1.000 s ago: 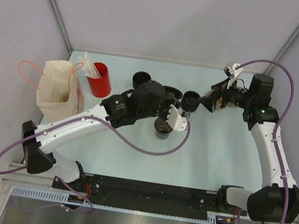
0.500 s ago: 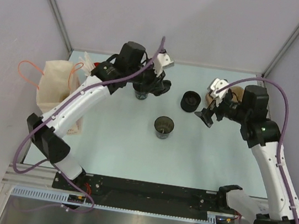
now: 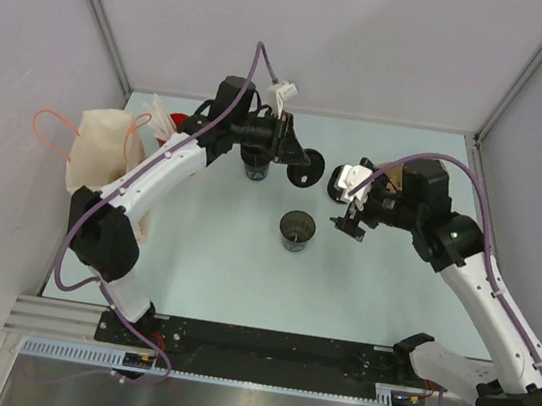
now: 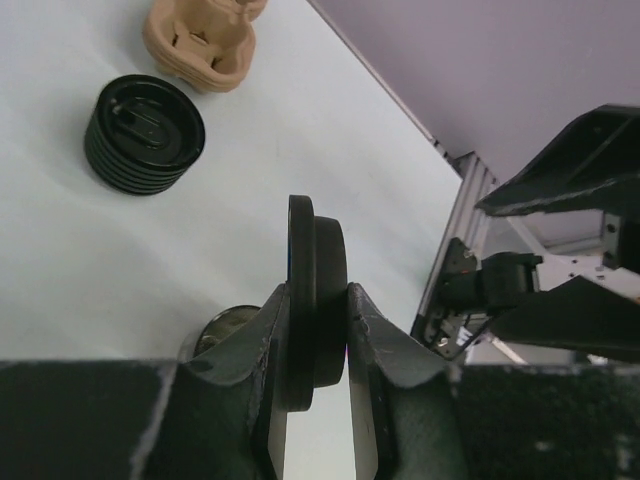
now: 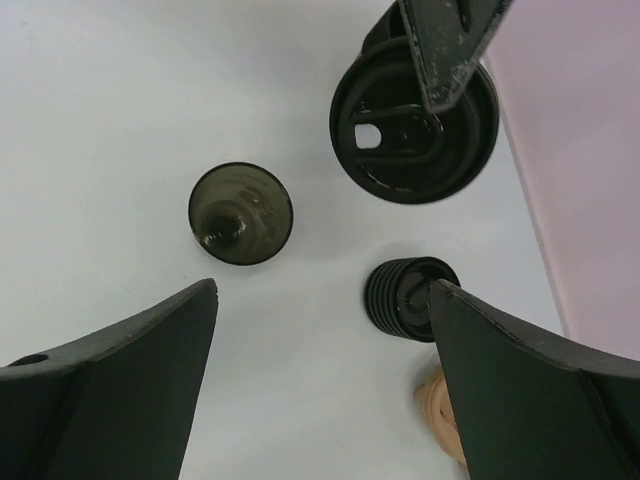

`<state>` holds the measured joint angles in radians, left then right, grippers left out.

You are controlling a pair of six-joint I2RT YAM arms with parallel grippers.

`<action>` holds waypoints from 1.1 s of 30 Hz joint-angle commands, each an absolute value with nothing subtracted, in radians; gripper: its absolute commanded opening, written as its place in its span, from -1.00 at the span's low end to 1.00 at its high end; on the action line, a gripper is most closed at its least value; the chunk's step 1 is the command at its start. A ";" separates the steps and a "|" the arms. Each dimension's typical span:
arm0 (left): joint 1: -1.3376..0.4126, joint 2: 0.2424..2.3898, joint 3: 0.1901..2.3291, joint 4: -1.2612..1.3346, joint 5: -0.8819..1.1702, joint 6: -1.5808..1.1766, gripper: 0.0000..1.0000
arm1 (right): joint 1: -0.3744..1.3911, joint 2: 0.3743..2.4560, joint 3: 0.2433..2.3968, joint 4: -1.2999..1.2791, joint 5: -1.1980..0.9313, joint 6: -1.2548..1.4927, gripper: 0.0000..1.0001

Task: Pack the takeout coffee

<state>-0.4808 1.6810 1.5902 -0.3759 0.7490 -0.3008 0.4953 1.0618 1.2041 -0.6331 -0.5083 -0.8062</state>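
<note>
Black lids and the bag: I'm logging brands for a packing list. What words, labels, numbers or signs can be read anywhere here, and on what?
No text can be read in any view.
The black lid and the ribbed black stack show only raised moulded shapes, no letters.
The paper bag looks plain from above.
</note>
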 commanded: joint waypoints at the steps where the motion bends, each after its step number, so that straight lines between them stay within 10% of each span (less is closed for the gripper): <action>1: -0.477 1.622 1.530 -0.230 0.822 -0.497 -0.74 | 0.558 1.098 1.203 -0.604 -0.448 -0.838 0.80; 21: -0.477 1.539 1.312 -0.005 0.902 -0.667 -0.74 | 0.678 1.241 1.247 -0.511 -0.419 -0.718 0.25; 33: -0.477 1.531 1.296 0.008 0.870 -0.644 -0.73 | 0.684 1.232 1.269 -0.592 -0.543 -0.758 0.30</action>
<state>-0.4774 1.5829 1.3041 -0.0296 0.8677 -0.6315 0.6781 1.2373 1.2179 -0.5564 -0.4515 -0.7345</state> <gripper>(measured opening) 0.285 0.631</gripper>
